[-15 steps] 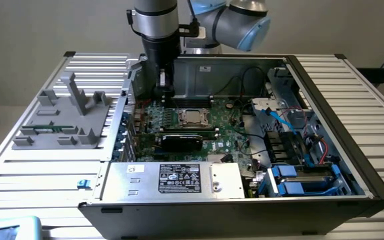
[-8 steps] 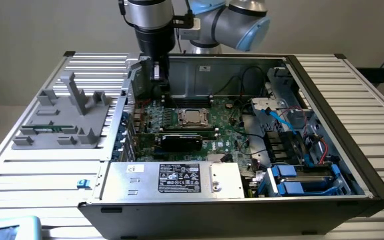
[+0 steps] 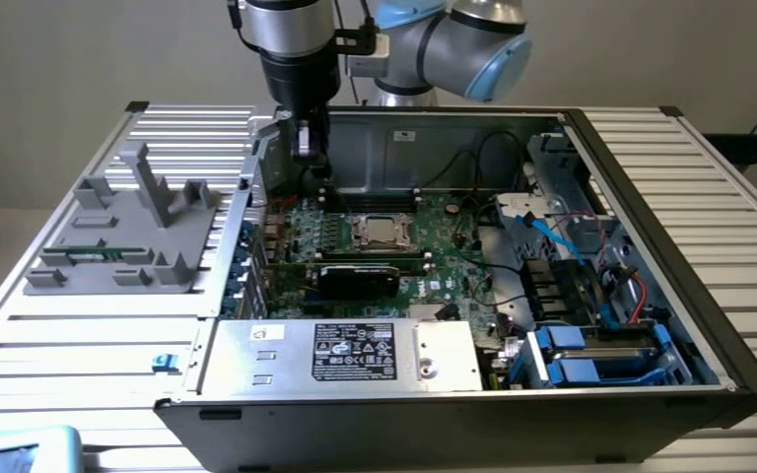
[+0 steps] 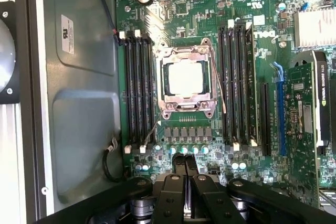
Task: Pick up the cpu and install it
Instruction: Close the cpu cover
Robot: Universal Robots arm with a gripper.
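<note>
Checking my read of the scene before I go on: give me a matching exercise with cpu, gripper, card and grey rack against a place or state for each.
Things:
1. cpu
2. gripper
3. card
4. grey rack

Places or states:
a. outside the case, on the table
b. shut, holding nothing
c. black, on the board
d. lying in the socket

Pairs: 1-d, 2-b, 3-c, 4-a
</note>
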